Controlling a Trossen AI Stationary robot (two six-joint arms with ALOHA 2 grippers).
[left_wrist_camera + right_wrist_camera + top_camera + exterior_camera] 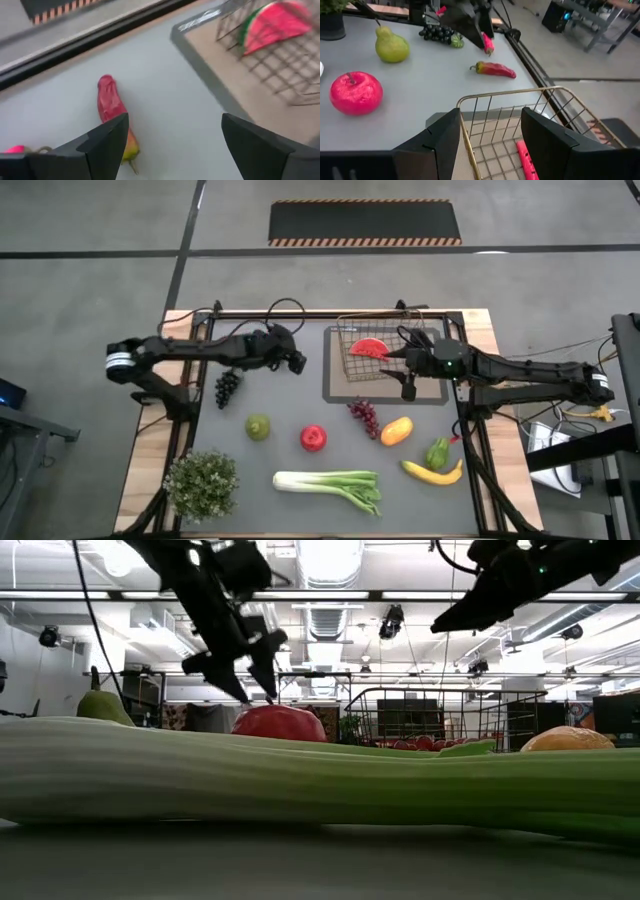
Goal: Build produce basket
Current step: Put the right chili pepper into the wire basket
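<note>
red chilli (111, 102) lies on the table at the far side, left of the basket (352, 338) (watermelon slice (369, 348) already in it). prob. light, stiff, slick plastic; best pinched across its middle. left gripper (172, 140) hovers just above it, fingers spread, empty. right gripper (490, 135) hangs over the basket, spread too.
</note>
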